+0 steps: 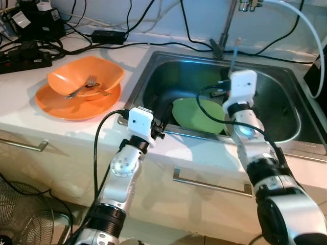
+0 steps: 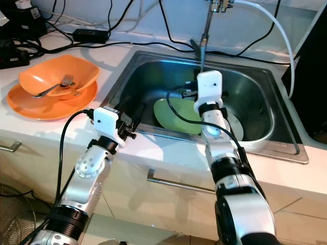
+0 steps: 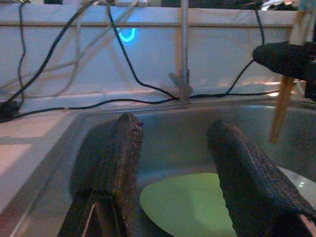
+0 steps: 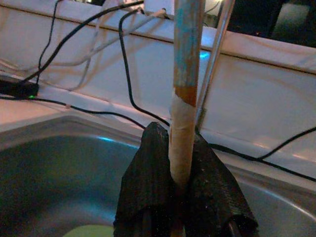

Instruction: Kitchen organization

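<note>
A thin wooden stick [image 4: 185, 98], upright above the steel sink [image 1: 265, 76] right of centre, is pinched near its lower end by the right gripper [image 4: 182, 177], its fingers pressed against it. The stick is judged light, stiff and easily rotated; a lower, firmer grip is advised. The left gripper [image 3: 197, 163] is held at the sink's left rim, fingers spread, over a green plate [image 1: 196, 115]. Orange dishes [image 1: 76, 99] with a fork [image 1: 84, 87] are seen on the desk, upper left. No legible writing is shown
</note>
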You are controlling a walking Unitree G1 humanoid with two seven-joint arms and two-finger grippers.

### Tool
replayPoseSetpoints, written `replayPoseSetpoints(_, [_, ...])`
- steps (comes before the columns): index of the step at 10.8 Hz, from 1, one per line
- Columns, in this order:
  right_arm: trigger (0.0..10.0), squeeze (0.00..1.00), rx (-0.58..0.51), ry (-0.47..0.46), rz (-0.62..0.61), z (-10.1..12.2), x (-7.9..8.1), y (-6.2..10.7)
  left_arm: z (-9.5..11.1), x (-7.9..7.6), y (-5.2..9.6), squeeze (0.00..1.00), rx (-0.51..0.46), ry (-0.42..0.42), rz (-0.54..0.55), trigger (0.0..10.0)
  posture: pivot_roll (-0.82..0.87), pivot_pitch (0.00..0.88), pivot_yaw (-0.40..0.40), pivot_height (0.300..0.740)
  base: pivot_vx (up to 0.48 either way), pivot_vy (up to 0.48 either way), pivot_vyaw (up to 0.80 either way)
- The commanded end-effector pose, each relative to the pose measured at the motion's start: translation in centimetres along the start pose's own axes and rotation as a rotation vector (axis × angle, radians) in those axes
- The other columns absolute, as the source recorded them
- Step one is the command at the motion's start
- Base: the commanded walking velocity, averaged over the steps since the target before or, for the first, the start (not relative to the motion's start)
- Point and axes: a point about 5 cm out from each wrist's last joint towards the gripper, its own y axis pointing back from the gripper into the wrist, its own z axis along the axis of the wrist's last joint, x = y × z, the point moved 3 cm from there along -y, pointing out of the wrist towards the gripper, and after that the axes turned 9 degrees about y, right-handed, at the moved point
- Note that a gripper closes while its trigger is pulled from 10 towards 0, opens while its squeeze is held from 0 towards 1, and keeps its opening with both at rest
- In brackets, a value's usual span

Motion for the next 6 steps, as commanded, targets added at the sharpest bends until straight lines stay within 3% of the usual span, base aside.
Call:
replayPoseSetpoints(1, [0.0, 0.0, 0.014, -0.008, 0.015, -0.1, 0.2, -0.2, -1.6, 0.0, 0.6, 0.0, 0.081, 0.024, -0.023, 10.0, 0.17, 0.087, -0.02, 0.74, 0.0, 0.0, 0.0])
replayPoseSetpoints(2, [0.0, 0.0, 0.039, -0.013, 0.023, -0.4, 0.4, -0.3, -1.7, 0.0, 0.8, 0.0, 0.106, 0.006, -0.072, 10.0, 0.17, 0.087, -0.021, 0.74, 0.0, 0.0, 0.0])
replayPoseSetpoints(3, [9.5, 0.0, 0.088, -0.009, 0.026, -1.0, 0.5, -0.4, -1.8, 0.1, 1.1, 0.0, 0.14, 0.005, -0.118, 10.0, 0.17, 0.087, -0.022, 0.74, 0.0, 0.0, 0.0])
replayPoseSetpoints(4, [10.0, 0.0, 0.149, -0.012, 0.035, -1.8, 0.5, -0.5, -1.7, 0.4, 1.4, 0.0, 0.159, -0.001, -0.144, 10.0, 0.17, 0.087, -0.023, 0.74, 0.0, 0.0, 0.0])
replayPoseSetpoints(6, [10.0, 0.0, 0.278, -0.031, 0.071, -3.3, 1.0, -0.5, -1.3, 1.2, 1.7, 0.0, 0.199, -0.018, -0.177, 10.0, 0.17, 0.085, -0.026, 0.74, 0.0, 0.0, 0.0])
